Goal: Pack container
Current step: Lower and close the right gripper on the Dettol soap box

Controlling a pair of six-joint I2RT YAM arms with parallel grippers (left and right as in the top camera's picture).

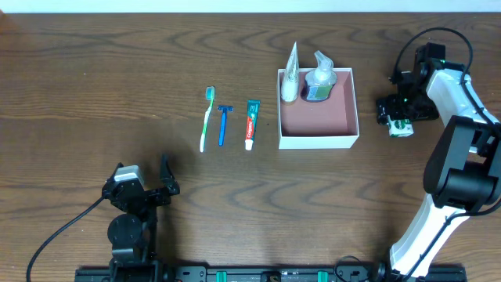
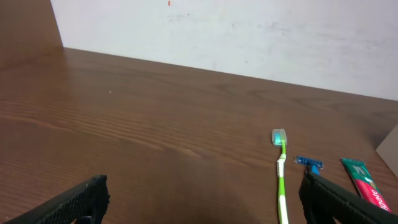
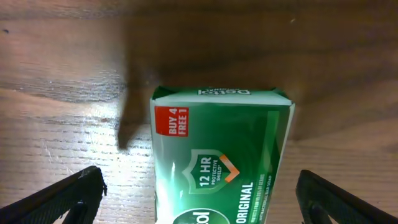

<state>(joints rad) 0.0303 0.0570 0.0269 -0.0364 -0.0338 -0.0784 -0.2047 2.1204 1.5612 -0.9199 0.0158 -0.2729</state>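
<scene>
"What does the container (image 1: 318, 142) look like?"

"Square and shallow, with white walls and a pink inside. It sits far right on the table."

"And the grippers?"

"The right gripper (image 1: 398, 117) is just right of it, fingers wide either side of a green soap box (image 3: 221, 162). The left gripper (image 1: 142, 168) is well apart at the near left, also wide."

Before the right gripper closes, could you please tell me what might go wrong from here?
The right gripper stands open around the soap box, which sits off-centre, so it may twist on closing. The bottle and tube sit at the container's far end; the soap box could topple them going in.
</scene>
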